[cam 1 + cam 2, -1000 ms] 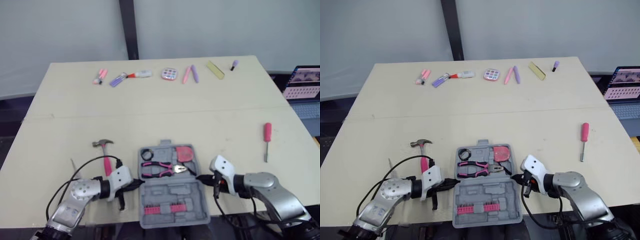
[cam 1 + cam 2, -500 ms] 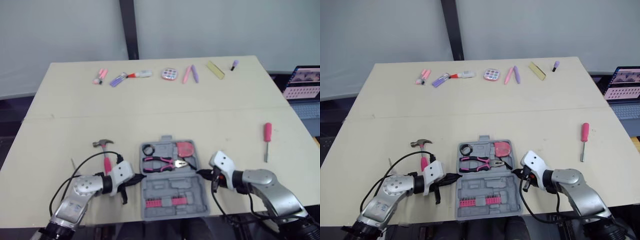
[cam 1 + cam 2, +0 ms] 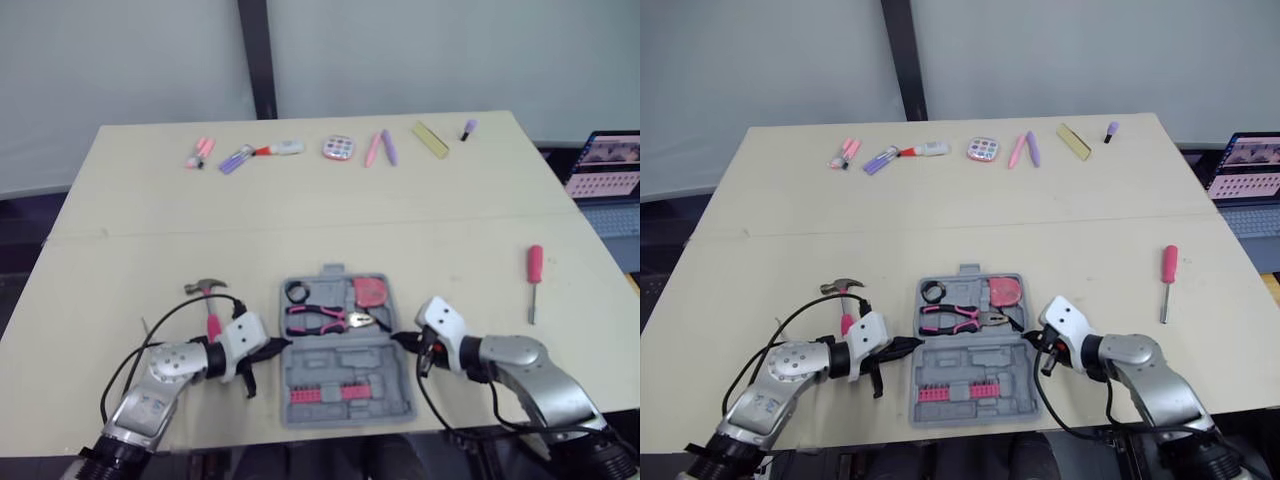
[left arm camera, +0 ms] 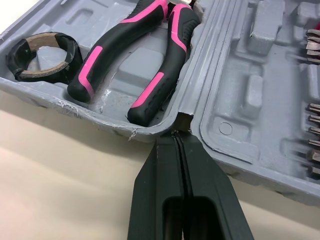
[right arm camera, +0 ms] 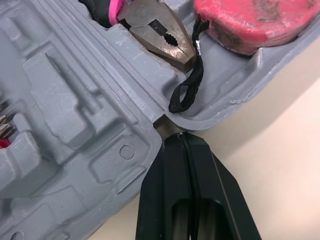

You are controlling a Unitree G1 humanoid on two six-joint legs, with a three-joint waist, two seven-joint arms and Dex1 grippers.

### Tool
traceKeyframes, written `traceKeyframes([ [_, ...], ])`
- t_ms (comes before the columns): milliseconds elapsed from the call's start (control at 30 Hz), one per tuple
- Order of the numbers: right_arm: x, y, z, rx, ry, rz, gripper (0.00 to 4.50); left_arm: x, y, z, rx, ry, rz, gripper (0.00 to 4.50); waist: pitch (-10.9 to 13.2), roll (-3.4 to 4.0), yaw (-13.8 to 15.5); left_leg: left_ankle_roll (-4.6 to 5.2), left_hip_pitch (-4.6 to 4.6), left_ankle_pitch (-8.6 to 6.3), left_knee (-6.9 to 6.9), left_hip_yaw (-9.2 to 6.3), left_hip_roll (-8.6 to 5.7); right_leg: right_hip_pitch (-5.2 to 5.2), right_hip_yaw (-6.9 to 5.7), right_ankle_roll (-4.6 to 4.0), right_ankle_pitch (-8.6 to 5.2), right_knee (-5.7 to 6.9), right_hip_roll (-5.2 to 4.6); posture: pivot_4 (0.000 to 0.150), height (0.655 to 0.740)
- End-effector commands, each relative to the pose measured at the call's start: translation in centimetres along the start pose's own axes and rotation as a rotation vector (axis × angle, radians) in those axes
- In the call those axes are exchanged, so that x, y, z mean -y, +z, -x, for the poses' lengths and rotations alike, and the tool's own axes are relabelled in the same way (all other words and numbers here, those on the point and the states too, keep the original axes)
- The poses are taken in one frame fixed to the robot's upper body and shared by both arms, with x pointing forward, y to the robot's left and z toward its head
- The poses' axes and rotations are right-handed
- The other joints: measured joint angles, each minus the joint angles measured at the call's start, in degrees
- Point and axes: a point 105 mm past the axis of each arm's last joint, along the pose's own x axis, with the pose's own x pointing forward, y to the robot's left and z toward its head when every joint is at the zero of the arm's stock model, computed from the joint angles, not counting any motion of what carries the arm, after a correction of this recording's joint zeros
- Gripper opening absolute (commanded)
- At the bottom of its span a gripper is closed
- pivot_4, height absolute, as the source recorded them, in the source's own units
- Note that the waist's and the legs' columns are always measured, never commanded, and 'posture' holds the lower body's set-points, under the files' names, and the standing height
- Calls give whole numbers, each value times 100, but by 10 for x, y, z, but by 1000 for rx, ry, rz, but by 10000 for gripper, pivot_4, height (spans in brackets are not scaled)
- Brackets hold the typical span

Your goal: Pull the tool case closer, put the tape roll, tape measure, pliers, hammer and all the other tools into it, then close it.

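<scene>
The left gripper (image 4: 178,134) had its two black fingers (image 4: 159,175) pressed flat together with nothing between them, the tips set against the hinge notch on the left side of the open grey moulded plastic tool case (image 3: 345,360). The right gripper (image 5: 181,136) was likewise closed on nothing, its fingers (image 5: 165,180) butted against the matching hinge notch on the right side. In the far half of the case lay the black tape roll (image 3: 296,294), the pink-and-black pliers (image 3: 325,320) and the pink tape measure (image 3: 371,291), whose black cord lay inside the rim near the right fingertips. The near half carried a pink strip of driver bits (image 3: 328,392). Compared with a second before, the case had shifted a little away from the near edge of the cream counter (image 3: 300,220), which it had overhung, and both grippers had gone with it. The other articles held their places, so the camera had not moved. In my judgement the positioning step was all but finished and the case sat well enough to be loaded. Outstanding items were the pink-handled claw hammer (image 3: 210,305), on the counter just beside the left gripper, and the pink-handled screwdriver (image 3: 534,280), well apart to the right. The case was still open.
</scene>
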Motion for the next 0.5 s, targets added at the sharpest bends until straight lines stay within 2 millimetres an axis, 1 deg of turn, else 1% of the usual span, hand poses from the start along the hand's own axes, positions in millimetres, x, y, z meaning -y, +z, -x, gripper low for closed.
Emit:
traceKeyframes([
  [33,6,10,1,44,-34,24,411,-6,6,0,22,24,-15,0,0,0,3,0,0,0,0,0,0,0,0,0,0,1,0,1500,7400],
  [500,8,12,-1,52,-44,28,411,-14,7,-2,26,63,-13,0,0,0,2,0,0,0,0,0,0,0,0,0,0,0,0,1500,7400],
])
